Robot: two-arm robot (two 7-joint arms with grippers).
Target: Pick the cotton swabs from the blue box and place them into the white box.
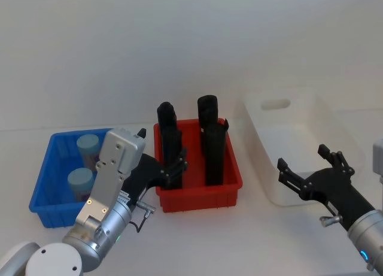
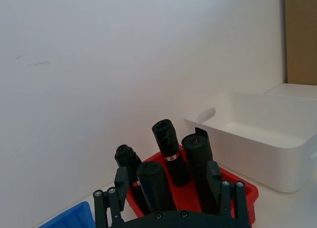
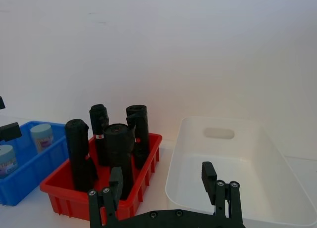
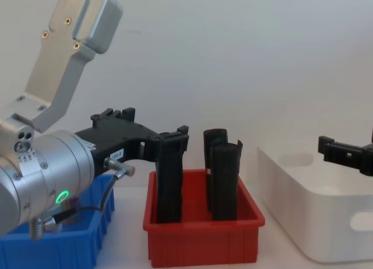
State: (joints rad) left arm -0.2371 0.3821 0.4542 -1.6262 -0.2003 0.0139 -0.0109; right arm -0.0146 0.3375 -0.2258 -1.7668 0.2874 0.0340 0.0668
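Cotton swabs number two visible jars, and both stand in the blue box, one toward the far wall and one nearer the robot, upright with lids up. The white box at the robot's right shows a bare interior in the right wrist view, so no transfer appears complete and the whole task is judged outstanding. The left gripper hangs with fingers spread and nothing between them, beside the blue box's right wall and close against the left side of the red bin, near one of the tall black rolls. The right gripper hovers at the white box's near wall, fingers likewise spread and empty. Clearance is tightest around the left gripper, where the roll and the red bin's rim leave little margin. The red bin sits between the two boxes, so a direct path would probably need to pass above the upright rolls. Bare table lies in front of all three containers, and the white box offers a wide opening.
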